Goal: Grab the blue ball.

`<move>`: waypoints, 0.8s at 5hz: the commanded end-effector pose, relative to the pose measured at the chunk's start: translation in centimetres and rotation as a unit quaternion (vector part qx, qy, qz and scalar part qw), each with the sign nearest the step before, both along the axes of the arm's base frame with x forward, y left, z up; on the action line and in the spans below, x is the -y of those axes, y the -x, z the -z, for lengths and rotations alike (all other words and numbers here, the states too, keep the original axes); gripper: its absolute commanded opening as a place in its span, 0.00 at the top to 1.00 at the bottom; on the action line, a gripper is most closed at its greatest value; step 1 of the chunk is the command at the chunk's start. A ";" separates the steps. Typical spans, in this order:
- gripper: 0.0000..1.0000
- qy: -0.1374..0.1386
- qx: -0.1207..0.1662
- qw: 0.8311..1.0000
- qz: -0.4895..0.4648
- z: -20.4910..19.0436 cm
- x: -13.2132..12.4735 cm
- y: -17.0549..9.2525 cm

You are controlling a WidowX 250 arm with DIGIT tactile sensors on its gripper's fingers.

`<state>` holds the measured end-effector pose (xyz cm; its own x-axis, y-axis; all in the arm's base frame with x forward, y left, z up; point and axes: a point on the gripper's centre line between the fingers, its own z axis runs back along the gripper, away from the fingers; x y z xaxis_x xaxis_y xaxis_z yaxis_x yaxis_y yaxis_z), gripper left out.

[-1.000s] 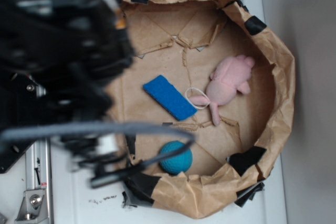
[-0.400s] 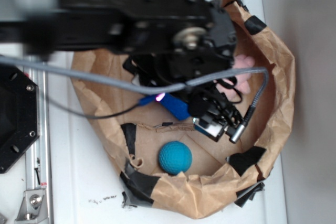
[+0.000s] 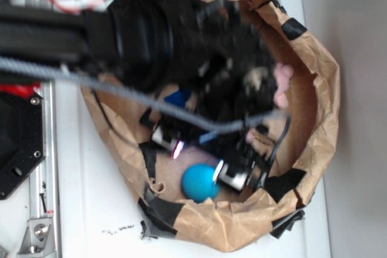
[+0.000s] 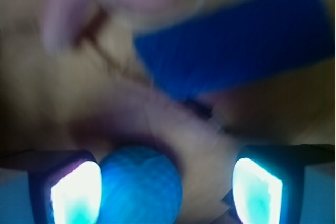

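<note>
The tool has dropped toward the blue ball since the frame 0.4 s ago, when it hung above and to the right of the ball over the middle of the brown paper basin. In the exterior view the arm is now blurred and covers most of the basin floor, and its lower end sits just beside the ball on the ball's right, overlapping its edge.

In the wrist view the tool stands released: its two glowing fingertips are spread wide at the bottom corners. The blue ball lies between them, close against the left fingertip and well apart from the right one; whether it touches the left one I cannot tell, because the view is blurred.

The ball itself has not moved from its place near the taped lower rim of the basin. Beyond the tool in the wrist view lie the blue sponge and, further to the left, the pink plush toy. From outside the arm now hides more of the sponge than before, and only a bit of pink shows past it.
</note>
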<state>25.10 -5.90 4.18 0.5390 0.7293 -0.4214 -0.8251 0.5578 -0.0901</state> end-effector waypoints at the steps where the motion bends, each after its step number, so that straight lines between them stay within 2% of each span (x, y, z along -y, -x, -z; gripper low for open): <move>1: 1.00 0.052 -0.014 0.999 -0.008 -0.1 0.6 1.6; 2: 1.00 0.048 -0.008 0.999 -0.022 -0.1 0.0 1.6; 3: 1.00 0.029 -0.005 0.999 -0.036 -0.2 -0.8 1.6; 4: 1.00 0.053 0.033 0.997 -0.035 -1.1 -2.1 1.5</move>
